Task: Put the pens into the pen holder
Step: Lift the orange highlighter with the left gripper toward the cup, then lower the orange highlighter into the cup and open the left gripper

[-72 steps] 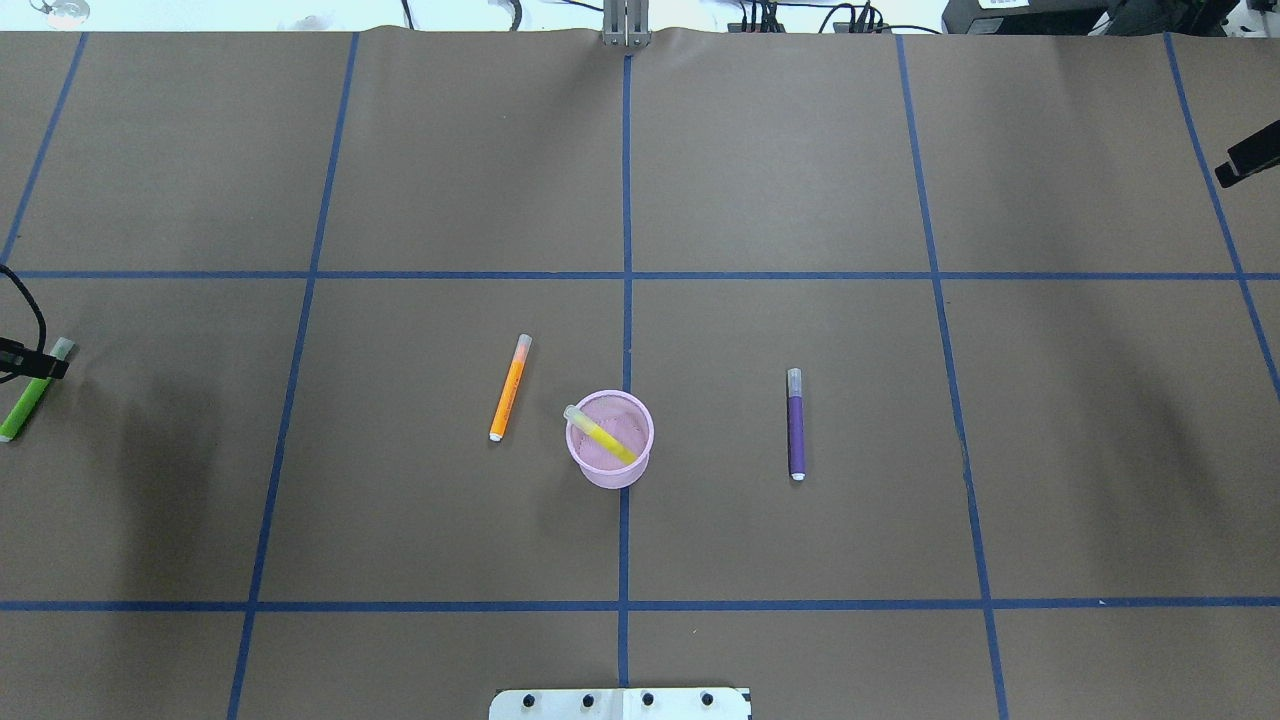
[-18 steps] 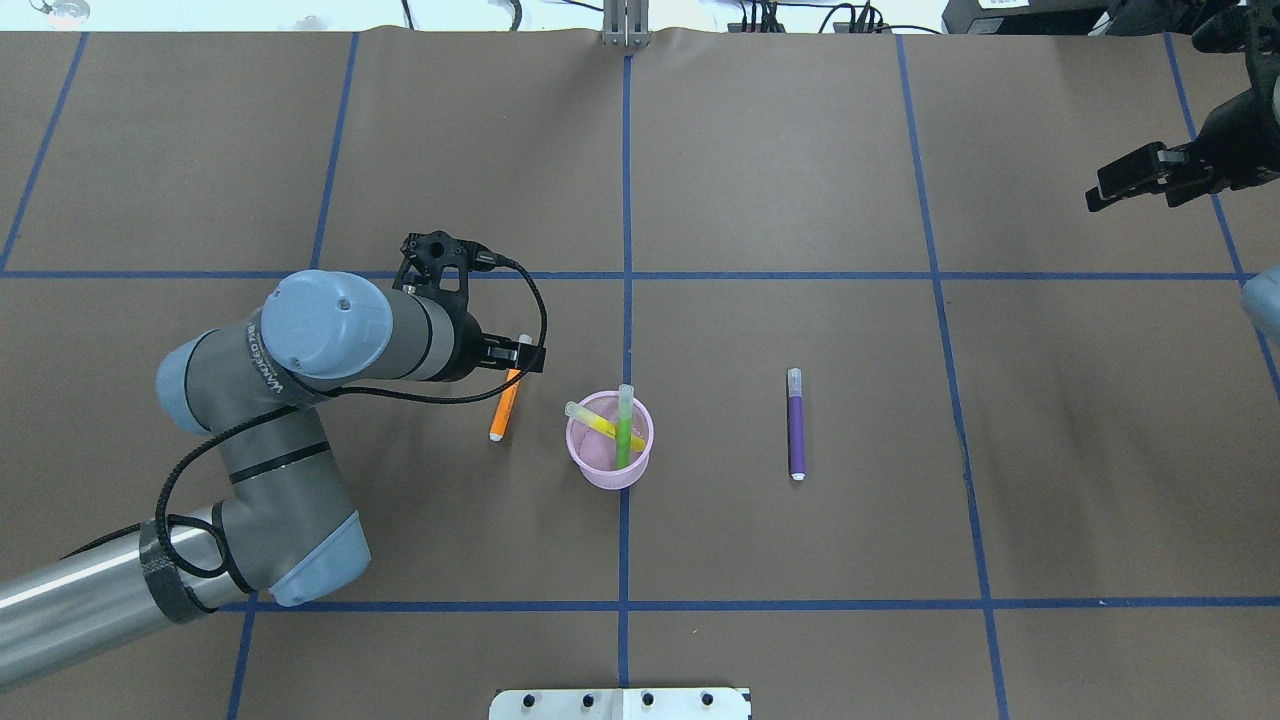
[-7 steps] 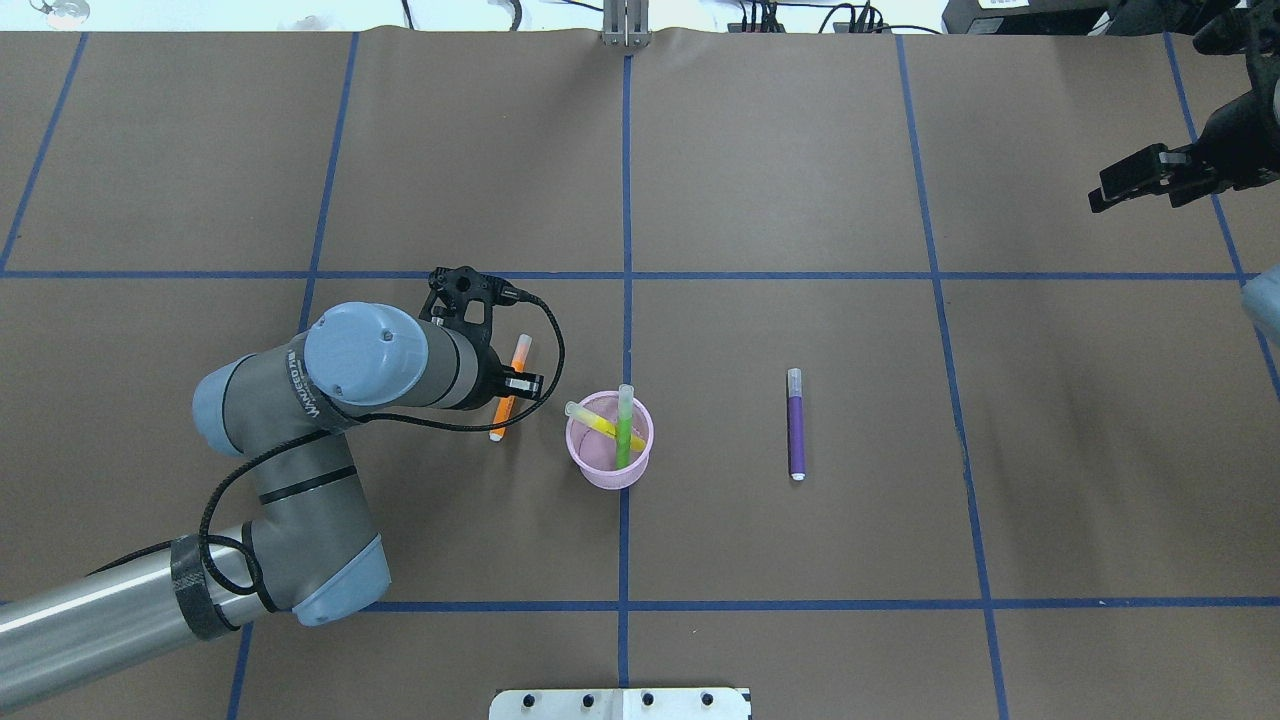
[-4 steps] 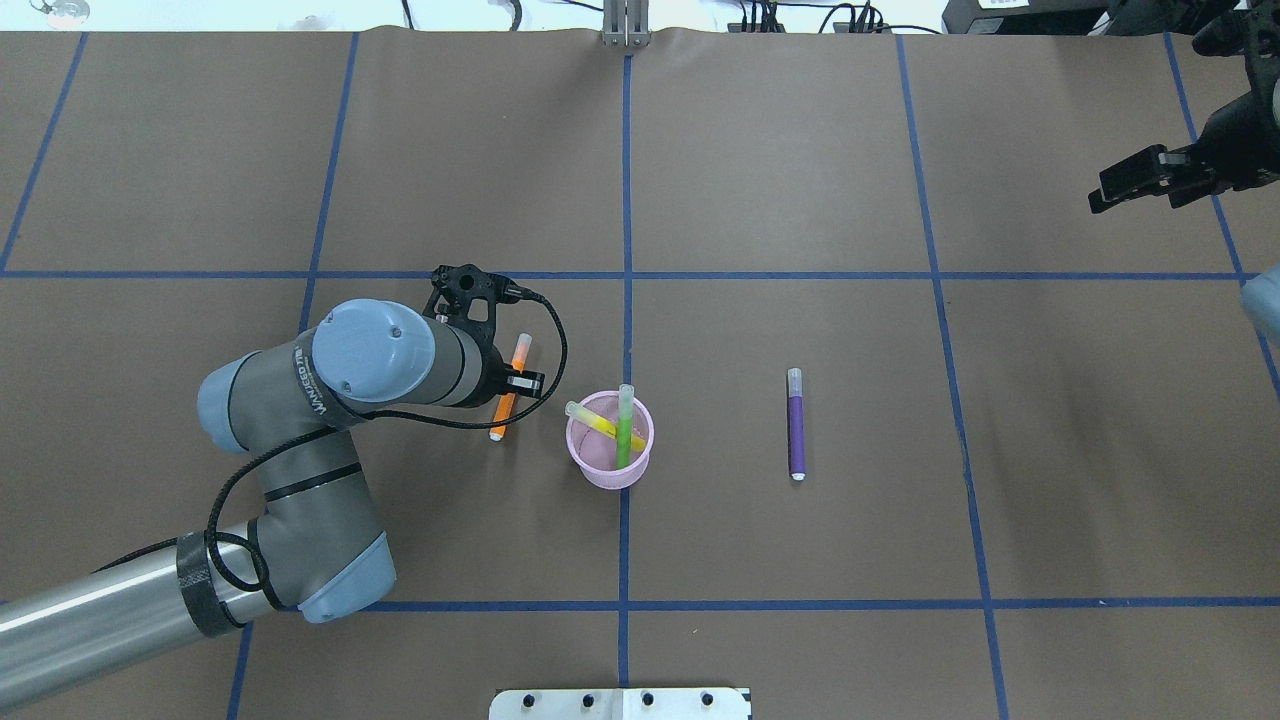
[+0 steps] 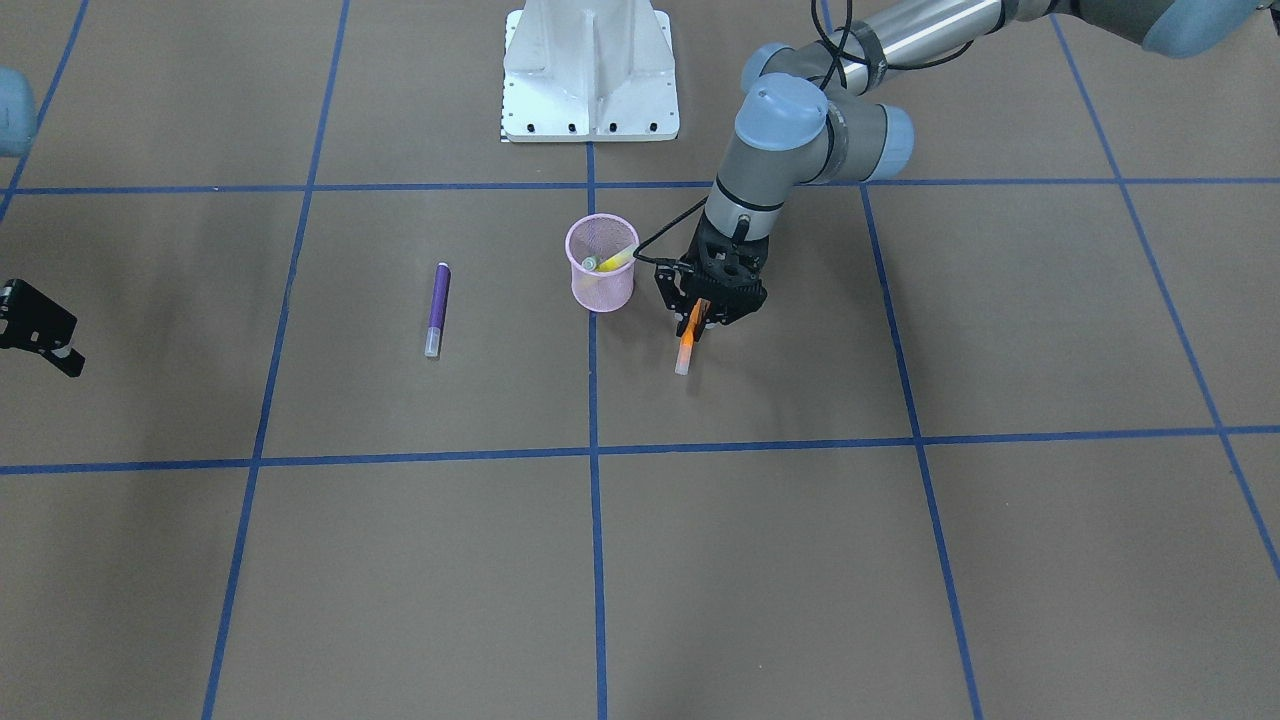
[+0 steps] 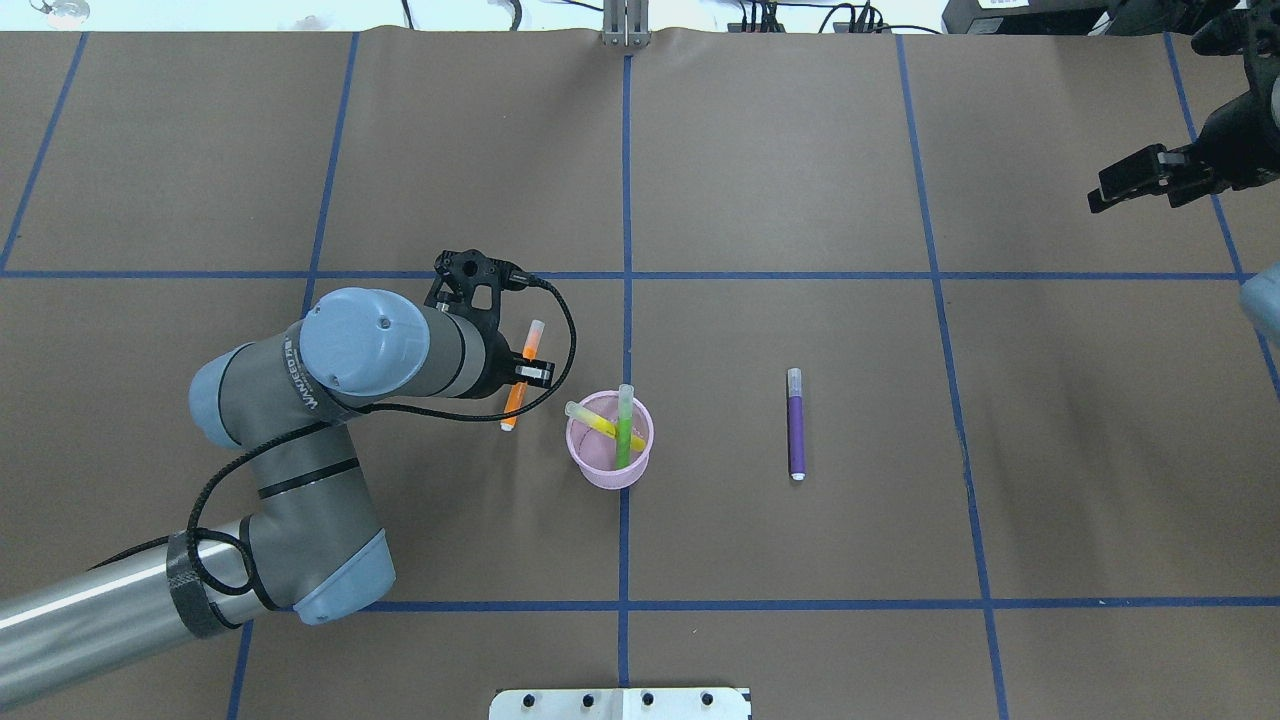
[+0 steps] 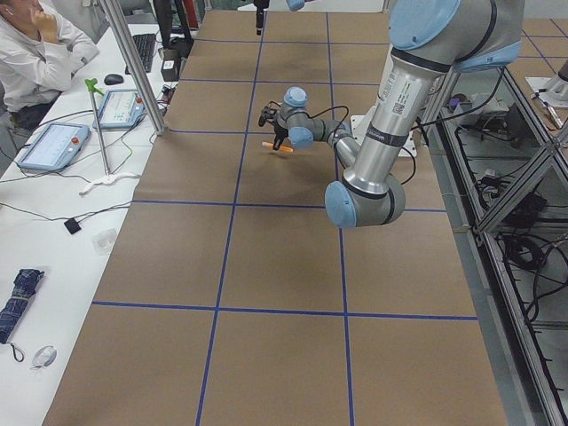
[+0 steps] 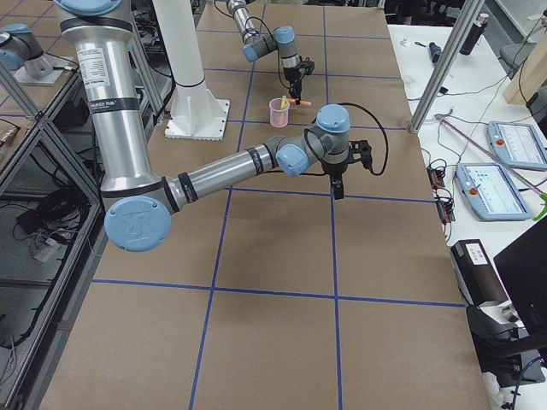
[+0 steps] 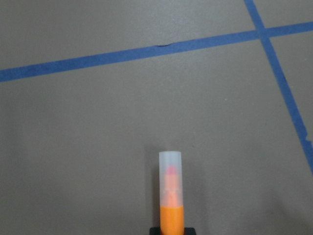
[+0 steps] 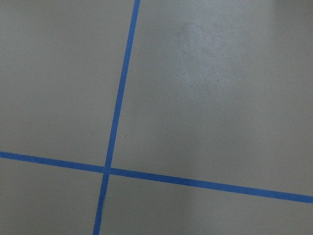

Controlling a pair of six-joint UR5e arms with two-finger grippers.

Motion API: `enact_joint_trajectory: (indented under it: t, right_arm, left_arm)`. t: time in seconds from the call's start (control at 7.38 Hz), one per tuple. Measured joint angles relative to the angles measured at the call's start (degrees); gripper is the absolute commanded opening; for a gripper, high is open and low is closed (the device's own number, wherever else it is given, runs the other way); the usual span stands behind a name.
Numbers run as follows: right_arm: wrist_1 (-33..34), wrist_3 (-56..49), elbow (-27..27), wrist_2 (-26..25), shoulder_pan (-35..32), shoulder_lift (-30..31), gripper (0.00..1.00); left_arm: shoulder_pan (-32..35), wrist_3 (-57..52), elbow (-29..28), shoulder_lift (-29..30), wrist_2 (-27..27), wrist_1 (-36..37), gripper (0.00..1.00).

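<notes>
My left gripper [image 6: 527,373] is shut on the orange pen [image 6: 516,398] near its middle and holds it a little above the table, just left of the pen holder [image 6: 600,472]. The pen also shows in the front view [image 5: 687,347], under the gripper [image 5: 703,316], and in the left wrist view [image 9: 171,210], whitish cap forward. The pink mesh pen holder [image 5: 600,290] stands upright with the yellow pen [image 6: 598,424] and the green pen [image 6: 624,428] leaning inside. The purple pen [image 6: 796,425] lies flat on the table to its right. My right gripper [image 6: 1100,196] hovers far right, empty; its jaws are unclear.
The brown table cover carries a grid of blue tape lines [image 6: 626,250]. The robot's white base plate [image 5: 590,70] sits at the near edge. A metal post [image 6: 625,25] stands at the far edge. The right wrist view shows only bare cover and tape.
My left gripper came down over the orange pen, shut on it and has lifted it slightly; the pen has shifted a little toward the far side and the holder. The right arm is still.
</notes>
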State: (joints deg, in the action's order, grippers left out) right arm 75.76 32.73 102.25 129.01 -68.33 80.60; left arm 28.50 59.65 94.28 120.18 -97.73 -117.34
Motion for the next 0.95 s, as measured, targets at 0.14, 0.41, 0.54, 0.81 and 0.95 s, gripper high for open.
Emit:
enact_joint_trajectory:
  t: [0.14, 0.41, 0.54, 0.81, 0.95]
  right_arm:
    - [-0.01, -0.02, 0.00, -0.04, -0.02, -0.07, 1.00]
    - [-0.02, -0.03, 0.04, -0.25, 0.00, -0.18, 1.00]
    - [-0.01, -0.03, 0.05, -0.38, 0.00, -0.26, 1.00]
    - [0.00, -0.03, 0.05, -0.49, 0.01, -0.33, 1.00]
    - [-0.01, -0.03, 0.05, -0.52, 0.02, -0.35, 1.00]
  left_arm:
    - [0.31, -0.15, 2.24, -0.02, 2.20, -2.12, 0.00]
    - [0.21, -0.60, 2.77, -0.30, 6.87, -17.21, 0.00]
    - [-0.38, -0.77, 1.77, -0.35, 8.29, -26.51, 0.00]
    - [-4.64, -2.89, 0.71, -0.44, 12.49, -36.57, 0.00]
    - [-6.95, -5.26, 0.31, -0.50, 14.38, -39.13, 0.00]
